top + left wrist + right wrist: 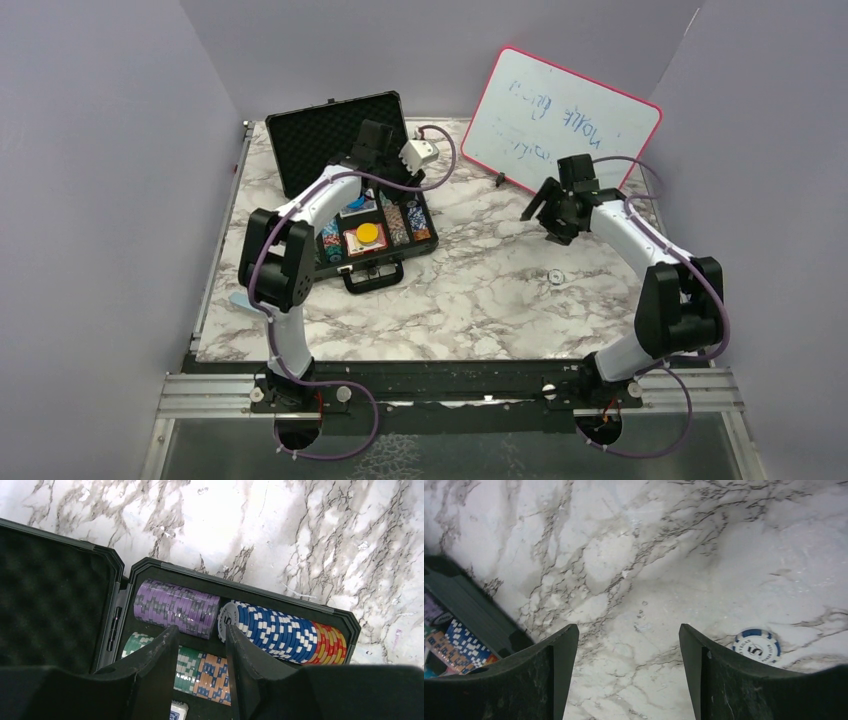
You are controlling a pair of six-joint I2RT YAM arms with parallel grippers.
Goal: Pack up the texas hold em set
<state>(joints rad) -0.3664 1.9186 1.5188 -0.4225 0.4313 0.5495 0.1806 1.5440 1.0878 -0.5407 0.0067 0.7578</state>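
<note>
Left arm [310,205]: over the open case [320,135], far-right corner; left gripper [200,630] slightly parted, empty.
Right arm [630,235]: right gripper [628,627] spread wide over marble [674,530], beside a loose chip [756,645].
Case: holds chip rows [175,607], yellow button [369,233].

"5" on loose chip [756,646]

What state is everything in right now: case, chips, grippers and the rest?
case, open, lid tilted back.
chips in the case, packed on edge in rows.
loose chip, flat on the table, outside the case.
yellow button, lying in the case.
left gripper, open, empty, above the case.
right gripper, open, empty, above the table.
whiteboard, propped upright, written on.
</note>
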